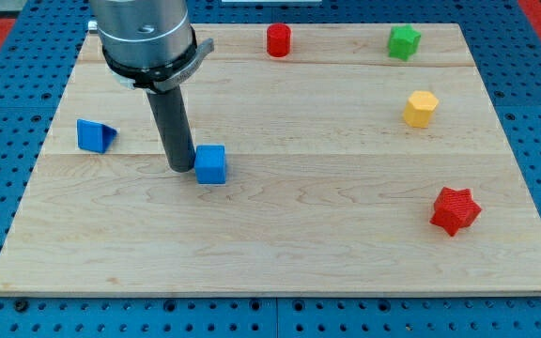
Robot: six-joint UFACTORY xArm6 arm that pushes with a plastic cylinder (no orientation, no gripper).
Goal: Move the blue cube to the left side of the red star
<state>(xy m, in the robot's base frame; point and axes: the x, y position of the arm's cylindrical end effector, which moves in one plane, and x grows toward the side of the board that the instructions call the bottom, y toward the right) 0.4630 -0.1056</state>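
The wooden board (280, 253) carries a blue wedge-like block (94, 136) at the view's left, a red cylinder (278, 40) and green star (403, 41) along the top, and a yellow hexagonal block (420, 108) at the right. Nothing lies between the blue cube (210, 164) and the red star (455, 209), which sit well apart. The cube sits left of centre, roughly square to the board's edges, with no long axis. My tip (178, 167) is a bare rod without fingers, just beside the cube's left face.

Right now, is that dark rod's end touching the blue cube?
Cannot tell. In the camera view my tip sits right against the blue cube on its left side, with no plain gap.
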